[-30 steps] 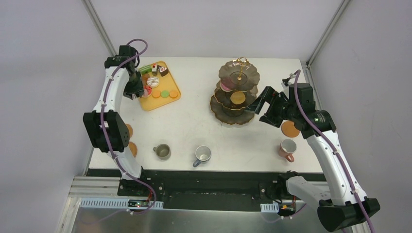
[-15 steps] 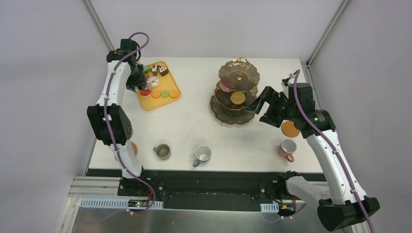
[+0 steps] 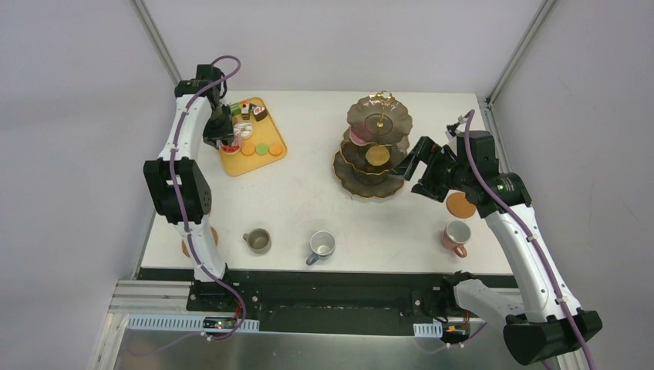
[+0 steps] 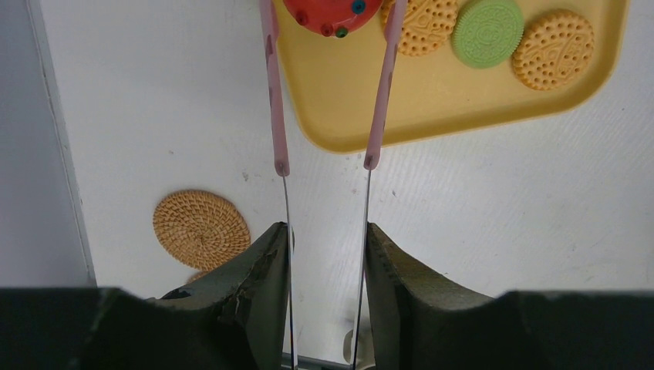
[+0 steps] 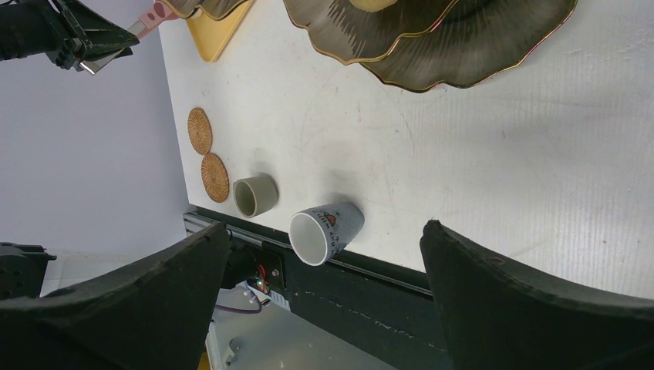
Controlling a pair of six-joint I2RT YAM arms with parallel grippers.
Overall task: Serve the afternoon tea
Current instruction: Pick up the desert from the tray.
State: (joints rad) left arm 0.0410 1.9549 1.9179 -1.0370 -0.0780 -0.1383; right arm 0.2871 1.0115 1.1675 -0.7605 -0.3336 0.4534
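Note:
My left gripper (image 3: 218,127) is shut on the pink-tipped tongs (image 4: 274,116), seen between its fingers in the left wrist view (image 4: 324,231). The tong tips stand either side of a red doughnut (image 4: 332,8) at the near edge of the yellow tray (image 4: 432,100). Orange macarons (image 4: 554,48) and a green macaron (image 4: 486,21) lie beside the doughnut. The three-tier stand (image 3: 378,116) carries a pink doughnut (image 3: 357,137) and an orange macaron (image 3: 377,155). My right gripper (image 3: 407,166) is open and empty just right of the stand.
An olive mug (image 3: 257,240), a grey-blue mug (image 3: 321,245) and a pink mug (image 3: 457,234) stand along the near edge. One coaster (image 3: 461,204) lies by the pink mug. Two coasters (image 5: 200,130) lie at the near left. Small cakes (image 3: 254,110) sit at the tray's back.
My left arm has swung its elbow toward the back and the gripper with the tongs has shifted up along the tray's left side. The right arm has hardly moved.

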